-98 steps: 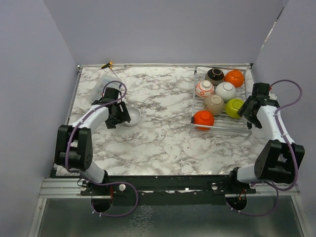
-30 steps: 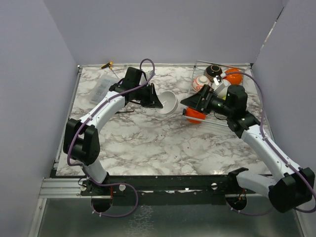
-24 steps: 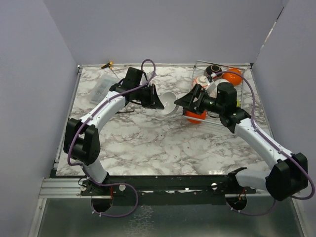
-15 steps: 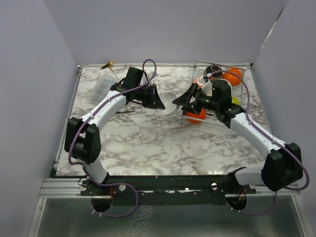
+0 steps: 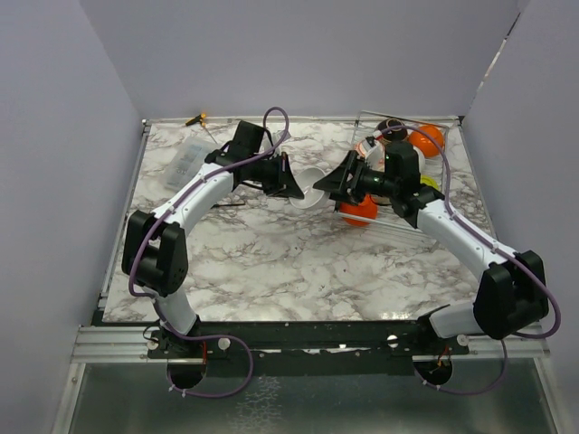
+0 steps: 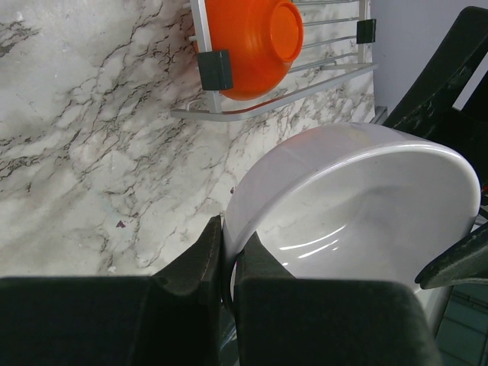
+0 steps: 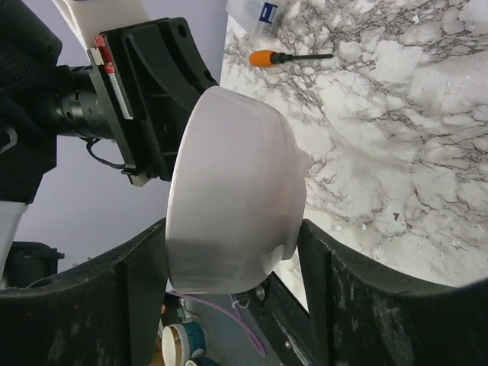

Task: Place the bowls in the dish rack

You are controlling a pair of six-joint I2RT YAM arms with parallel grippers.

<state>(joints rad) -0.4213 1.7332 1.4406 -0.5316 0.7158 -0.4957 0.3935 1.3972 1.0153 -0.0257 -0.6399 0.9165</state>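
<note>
Mid-air handover: white bowl (image 5: 310,188) not yet racked.
L gripper (image 6: 229,244) pinches its rim; R gripper (image 5: 336,185) spread wide either side, not clamped. Beyond R gripper, dish rack (image 6: 259,107) holds orange bowl (image 6: 248,46) + others; arm hides some, count unsure.

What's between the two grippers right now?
The white bowl: the left gripper pinches its rim, and the right gripper has its open fingers straddling the bowl's body. Both wrist views show it.
</note>
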